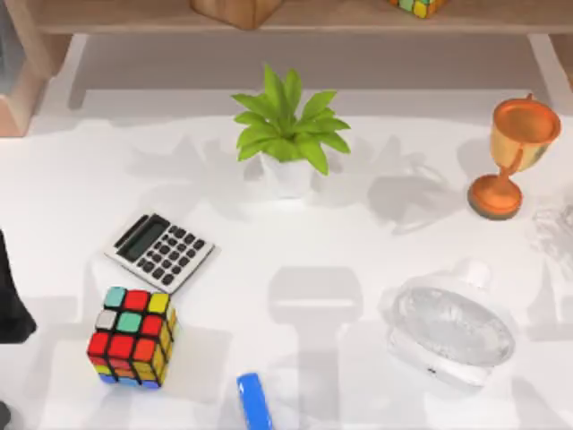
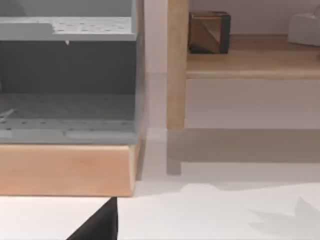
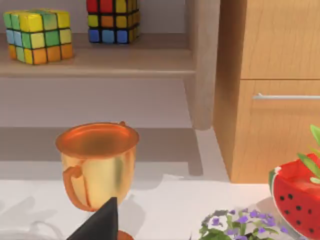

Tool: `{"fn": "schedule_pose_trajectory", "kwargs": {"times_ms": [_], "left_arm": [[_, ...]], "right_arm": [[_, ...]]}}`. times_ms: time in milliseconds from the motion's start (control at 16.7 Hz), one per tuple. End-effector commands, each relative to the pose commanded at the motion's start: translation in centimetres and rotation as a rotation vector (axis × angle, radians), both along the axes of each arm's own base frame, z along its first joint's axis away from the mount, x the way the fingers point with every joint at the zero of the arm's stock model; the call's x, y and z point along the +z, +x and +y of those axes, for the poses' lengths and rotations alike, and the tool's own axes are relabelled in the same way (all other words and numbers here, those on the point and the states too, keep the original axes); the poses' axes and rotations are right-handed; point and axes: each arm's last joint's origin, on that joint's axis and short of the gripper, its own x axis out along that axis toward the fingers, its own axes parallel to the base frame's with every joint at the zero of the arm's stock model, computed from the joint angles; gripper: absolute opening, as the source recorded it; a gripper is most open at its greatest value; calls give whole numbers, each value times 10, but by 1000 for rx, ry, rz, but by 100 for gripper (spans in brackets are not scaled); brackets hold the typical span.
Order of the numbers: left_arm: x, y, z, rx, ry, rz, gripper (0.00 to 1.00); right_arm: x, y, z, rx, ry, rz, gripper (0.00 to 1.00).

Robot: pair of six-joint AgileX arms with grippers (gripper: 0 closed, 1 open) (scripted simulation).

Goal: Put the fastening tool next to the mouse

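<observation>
Nearest, at the table's point(image 1: 295, 233) front edge: the fastening tool point(image 1: 254, 400), a small bright blue bar lying flat on the white top, its length running roughly front to back. It sits between the colourful cube point(image 1: 132, 336) on the left and a pale, round, see-through object point(image 1: 450, 333) on the right, touching neither. No gripper is on it.

Left edge, level with the cube: the left arm point(image 1: 11, 296), a dark shape well apart from the blue bar. In the left wrist view, a dark tip of the left gripper point(image 2: 100, 222) shows over the table top; whether the pincer is wide or narrow, I cannot tell.

Next back, left: grey calculator point(image 1: 161, 252), lying askew just behind the cube.

Middle, farther back: green plant point(image 1: 288, 130) in a white pot.

Far right: copper-and-gold trophy cup point(image 1: 512, 157), upright. The right wrist view has it close ahead, with a dark tip of the right gripper point(image 3: 100, 222) before it; that pincer's state also cannot be told. Purple flowers point(image 3: 235, 225) and a watermelon-patterned item point(image 3: 297, 197) are beside it.

Farthest: wooden shelf point(image 3: 95, 62) carrying two more cubes point(image 3: 37, 35), a wooden cabinet point(image 3: 280, 50), and, in the left wrist view, a grey perforated rack point(image 2: 67, 75) on a wooden base.
</observation>
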Motion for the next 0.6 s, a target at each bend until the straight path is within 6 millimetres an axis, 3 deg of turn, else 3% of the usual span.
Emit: {"fn": "schedule_pose_trajectory", "kwargs": {"times_ms": [300, 600], "left_arm": [[2, 2, -4, -32, -47, 72, 100], [21, 14, -24, -146, -222, 360, 100]], "right_arm": [[0, 0, 0, 0, 0, 0, 100], [0, 0, 0, 0, 0, 0, 100]]}}
